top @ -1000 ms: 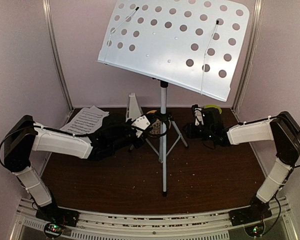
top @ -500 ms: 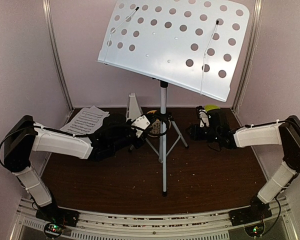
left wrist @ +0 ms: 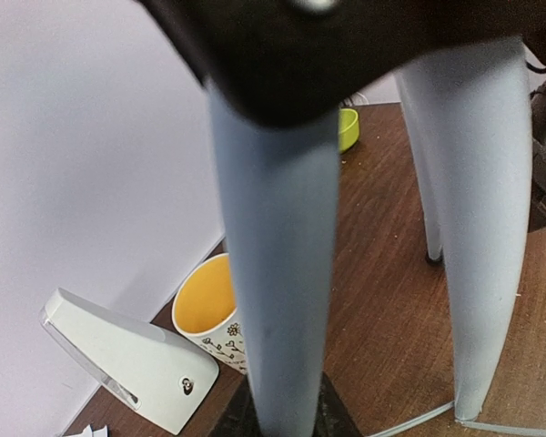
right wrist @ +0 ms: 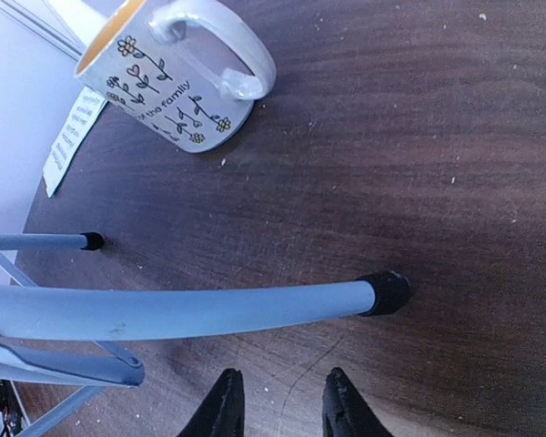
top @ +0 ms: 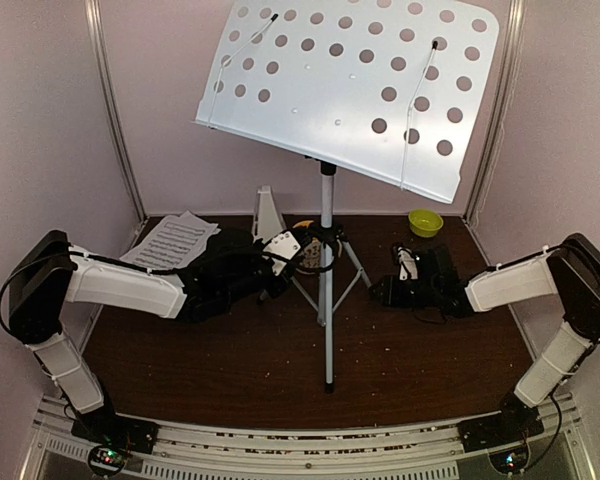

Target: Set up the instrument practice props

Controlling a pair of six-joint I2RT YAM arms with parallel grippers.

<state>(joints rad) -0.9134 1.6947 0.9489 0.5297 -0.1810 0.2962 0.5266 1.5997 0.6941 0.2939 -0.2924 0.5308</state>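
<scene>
**Music stand upright at table centre; pages and metronome not yet placed**

Its perforated desk tilts high over the table and the grey tripod is spread below. The left gripper sits at 9 o'clock of the pole, low by the hub. In its wrist view a tripod leg runs straight down between the dark fingers, so it looks clenched on that leg, though the contact itself lies at the frame's edge. The right gripper lies at 3 o'clock with its jaws apart and nothing between them, just short of the leg's rubber foot.

The sheet-music pages lie flat at 10 o'clock, against the left wall. The metronome stands at 11 o'clock, near the back wall. A mug rests just beside the tripod, and a green bowl sits at 1 o'clock.

The step in hand looks like settling the stand's footing. Next would come letting go of the leg without jogging it. After that, the left arm must reach to 10 o'clock for the pages, which lie thin against the wood and so need a careful edge pick before being raised to the desk.
</scene>
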